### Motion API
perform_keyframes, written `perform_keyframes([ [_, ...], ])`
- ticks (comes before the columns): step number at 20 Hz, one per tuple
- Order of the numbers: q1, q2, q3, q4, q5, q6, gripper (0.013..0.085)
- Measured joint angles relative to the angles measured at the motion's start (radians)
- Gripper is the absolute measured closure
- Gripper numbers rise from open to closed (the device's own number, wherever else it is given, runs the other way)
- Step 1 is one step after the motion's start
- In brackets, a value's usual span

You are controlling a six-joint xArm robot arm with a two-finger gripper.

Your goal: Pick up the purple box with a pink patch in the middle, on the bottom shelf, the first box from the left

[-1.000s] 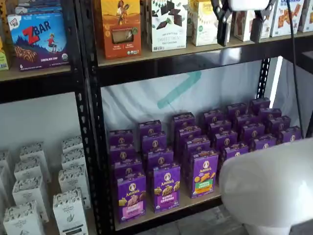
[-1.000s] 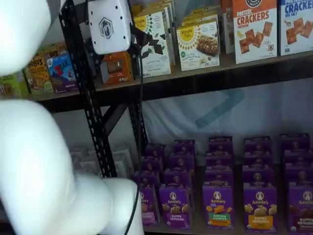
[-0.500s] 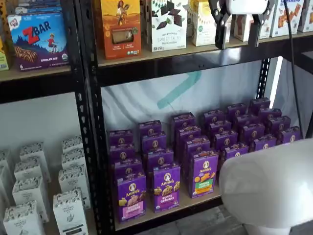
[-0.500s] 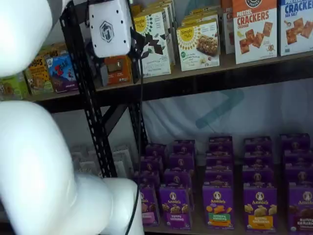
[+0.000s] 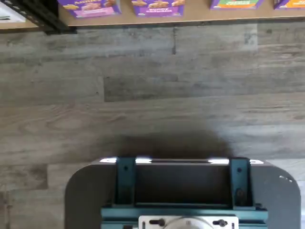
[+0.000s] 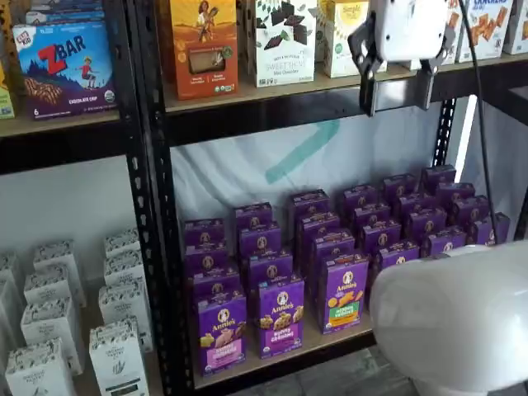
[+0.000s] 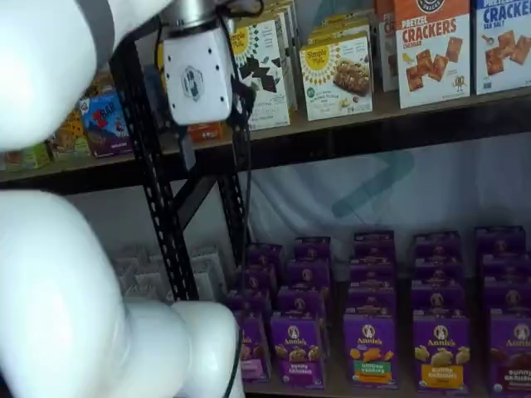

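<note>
The purple box (image 6: 221, 331) with a pink panel stands upright at the front left of the bottom shelf (image 6: 285, 356). In a shelf view (image 7: 253, 348) my white arm partly hides it. Its pink panel also shows in the wrist view (image 5: 89, 5), at the shelf board's front edge (image 5: 190, 16). My gripper (image 6: 396, 89) hangs high above and to the right of the box, level with the upper shelf rail. Its two black fingers (image 6: 368, 91) point down with a plain gap between them, holding nothing. Its white body also shows in a shelf view (image 7: 197, 76).
A purple-panel carton (image 6: 280, 318) and a green-panel carton (image 6: 344, 294) stand right of the box, with several purple rows behind. White cartons (image 6: 49, 330) fill the left bay past a black upright (image 6: 153, 206). My arm's white body (image 6: 454, 313) fills the lower right. A teal-bracketed mount (image 5: 183, 191) is over the wood floor.
The gripper has come down from the view's top edge, so more of its white body shows. The boxes have not moved.
</note>
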Motion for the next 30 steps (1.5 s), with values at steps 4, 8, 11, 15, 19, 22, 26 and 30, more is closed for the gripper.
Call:
perform_keyframes([
  [4, 0.016, -0.028, 0.082, -0.019, -0.065, 0.010, 0.0130],
  [8, 0.013, -0.065, 0.162, -0.007, -0.144, 0.008, 0.0130],
  [11, 0.014, -0.076, 0.206, 0.003, -0.183, 0.010, 0.0130],
  [15, 0.027, -0.097, 0.278, 0.011, -0.257, 0.020, 0.0130],
  [19, 0.049, -0.109, 0.356, 0.010, -0.340, 0.038, 0.0130],
  [22, 0.084, -0.106, 0.415, -0.004, -0.405, 0.070, 0.0130],
  [26, 0.135, -0.089, 0.479, -0.027, -0.487, 0.122, 0.0130],
  [30, 0.167, -0.058, 0.533, -0.024, -0.577, 0.152, 0.0130],
])
